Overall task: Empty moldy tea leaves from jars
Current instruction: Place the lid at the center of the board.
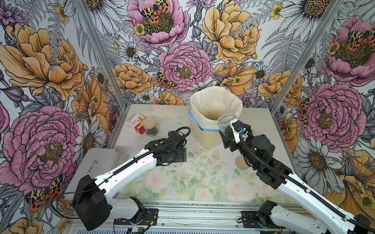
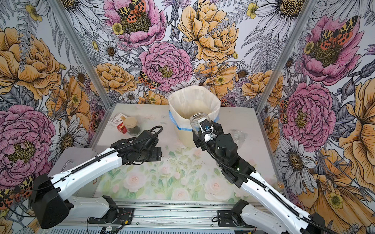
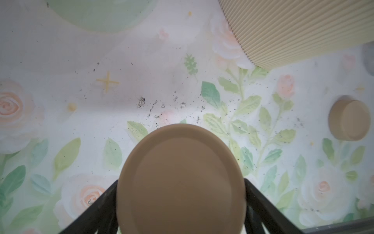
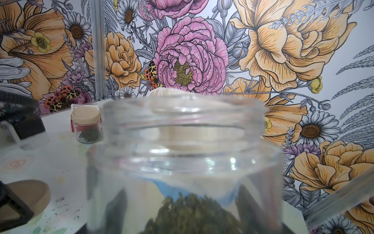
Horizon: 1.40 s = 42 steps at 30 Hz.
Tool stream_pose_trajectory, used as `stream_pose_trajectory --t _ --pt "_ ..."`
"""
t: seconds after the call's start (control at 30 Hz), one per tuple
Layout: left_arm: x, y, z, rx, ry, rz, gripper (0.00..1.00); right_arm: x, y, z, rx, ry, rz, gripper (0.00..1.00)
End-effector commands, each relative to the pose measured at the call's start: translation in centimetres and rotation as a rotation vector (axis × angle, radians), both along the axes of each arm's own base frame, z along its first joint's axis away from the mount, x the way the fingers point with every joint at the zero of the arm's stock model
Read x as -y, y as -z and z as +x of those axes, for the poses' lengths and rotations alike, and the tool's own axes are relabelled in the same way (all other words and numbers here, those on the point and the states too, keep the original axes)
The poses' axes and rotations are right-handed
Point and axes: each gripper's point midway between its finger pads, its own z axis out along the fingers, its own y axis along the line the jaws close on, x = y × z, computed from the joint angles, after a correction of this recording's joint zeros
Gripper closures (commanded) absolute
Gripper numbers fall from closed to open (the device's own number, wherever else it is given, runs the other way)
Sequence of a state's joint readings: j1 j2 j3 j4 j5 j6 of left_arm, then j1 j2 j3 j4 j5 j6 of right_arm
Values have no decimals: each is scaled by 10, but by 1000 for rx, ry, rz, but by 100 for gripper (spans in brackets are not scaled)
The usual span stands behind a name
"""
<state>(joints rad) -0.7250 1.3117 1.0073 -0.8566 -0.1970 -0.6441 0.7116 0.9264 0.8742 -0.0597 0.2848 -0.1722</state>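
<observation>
**Open jar upright at the bin, leaves still inside**

At the far left of the table a small box stands just beside a lidded jar with moldy tea leaves at its bottom. Nearer the middle, the left gripper points down over the floral mat, its fingers closed on the edges of a tan lid. Dark crumbs are scattered on the mat beyond it.

The cream ribbed bin stands at the back centre. The right gripper clamps an open jar at the bin's front rim, about upright with its mouth facing up. Whether glass touches the rim I cannot tell. Its leaf heap sits at the jar's bottom.

A loose lid lies on the mat beside the right arm. Further right, in a top view, stands an empty jar.
</observation>
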Motion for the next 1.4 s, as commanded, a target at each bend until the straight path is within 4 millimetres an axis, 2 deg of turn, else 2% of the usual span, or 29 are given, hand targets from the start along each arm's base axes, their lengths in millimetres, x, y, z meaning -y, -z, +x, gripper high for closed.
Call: stream_pose_trajectory --t 0.0,0.2,0.4,0.6,0.8,0.87,0.93,1.03,1.1,1.2,1.27,1.37 --pt "18 3 30 153 -8 -16 17 16 -57 -10 105 26 130 48" --pt "30 42 42 176 2 44 17 26 -61 -17 98 47 155 48" --pt "42 71 56 204 1 93 17 36 -61 -21 98 71 174 48" --pt "51 95 59 181 5 116 12 41 -62 -24 93 81 173 48" --pt "52 106 55 162 11 106 6 46 -61 -26 88 94 169 48" --pt "52 107 52 153 21 101 1 47 -60 -26 85 97 168 48" --pt "51 104 50 155 27 95 1 47 -59 -25 83 99 171 48" --pt "40 84 48 187 6 98 1 47 -59 -23 78 100 175 48" --pt "25 54 51 252 -25 127 1 46 -60 -21 76 100 173 47" --pt "-6 -13 61 387 -87 123 1 44 -60 -16 67 101 167 47" --pt "-21 -65 70 472 -106 34 1 42 -60 -12 60 98 162 47" --pt "-20 -136 83 559 -36 -158 1 40 -62 -7 56 95 163 47"
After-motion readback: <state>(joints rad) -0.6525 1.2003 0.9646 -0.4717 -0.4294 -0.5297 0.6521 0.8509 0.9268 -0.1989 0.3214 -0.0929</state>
